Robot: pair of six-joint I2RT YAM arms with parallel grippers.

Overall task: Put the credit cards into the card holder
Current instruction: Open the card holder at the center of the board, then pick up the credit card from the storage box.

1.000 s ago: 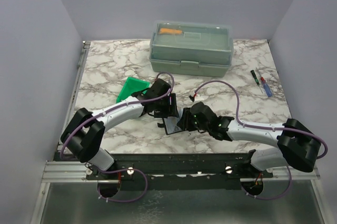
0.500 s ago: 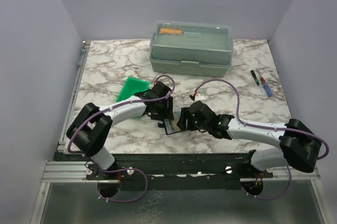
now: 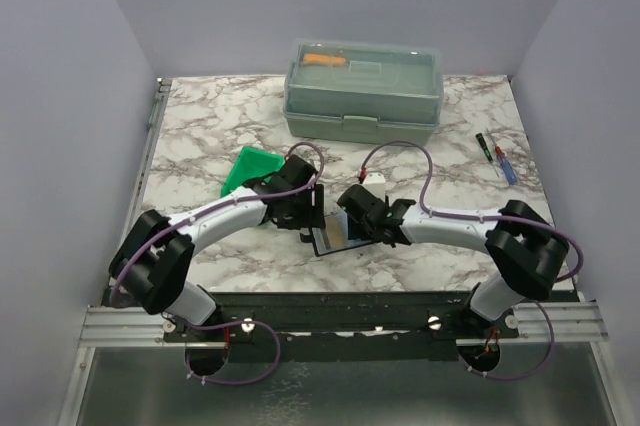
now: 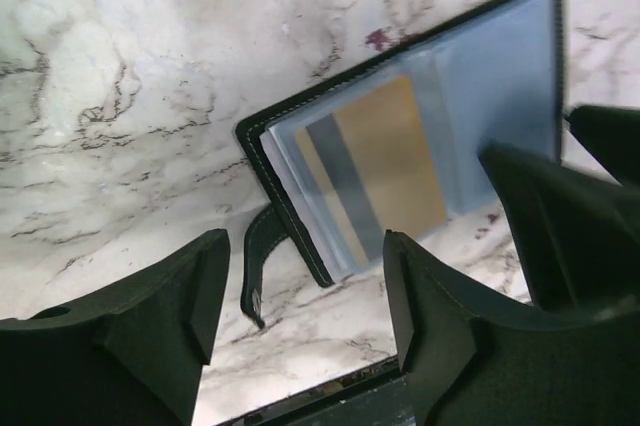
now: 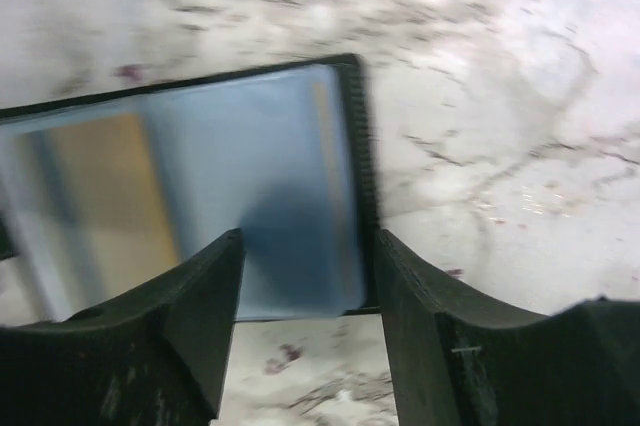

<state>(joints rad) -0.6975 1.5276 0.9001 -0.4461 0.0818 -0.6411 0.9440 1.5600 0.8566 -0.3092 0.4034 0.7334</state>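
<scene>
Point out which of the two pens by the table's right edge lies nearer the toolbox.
The black-and-green pen: it lies just left of the red-and-blue pen, on the side facing the grey-green toolbox.

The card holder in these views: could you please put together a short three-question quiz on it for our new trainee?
1. True or false: the card holder lies open.
2. The card seen through its clear pocket is: A) red, B) yellowish with a dark stripe, C) green.
3. What do the left gripper and the right gripper hold?
Key: 1 true. 2 B. 3 Nothing; both are open over the holder.
</scene>
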